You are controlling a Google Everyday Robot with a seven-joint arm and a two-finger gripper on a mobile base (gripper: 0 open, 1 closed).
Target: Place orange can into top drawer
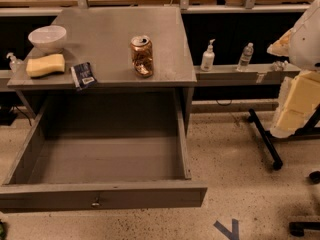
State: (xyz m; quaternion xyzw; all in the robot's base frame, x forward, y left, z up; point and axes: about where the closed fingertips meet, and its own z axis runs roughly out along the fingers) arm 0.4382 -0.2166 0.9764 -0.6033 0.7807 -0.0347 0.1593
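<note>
The orange can stands upright on the grey desk top, near its front right part; it is copper-orange, dented, with a silver rim. Below it the top drawer is pulled wide open, and its inside holds nothing. The front panel has a small central knob. My gripper is in view. A white rounded shape at the right edge is part of it, well right of the can.
On the desk top are a white bowl, a yellow sponge and a dark snack packet. A pump bottle and a water bottle stand on a ledge to the right. My gripper's yellow foam-padded fingers are at the right.
</note>
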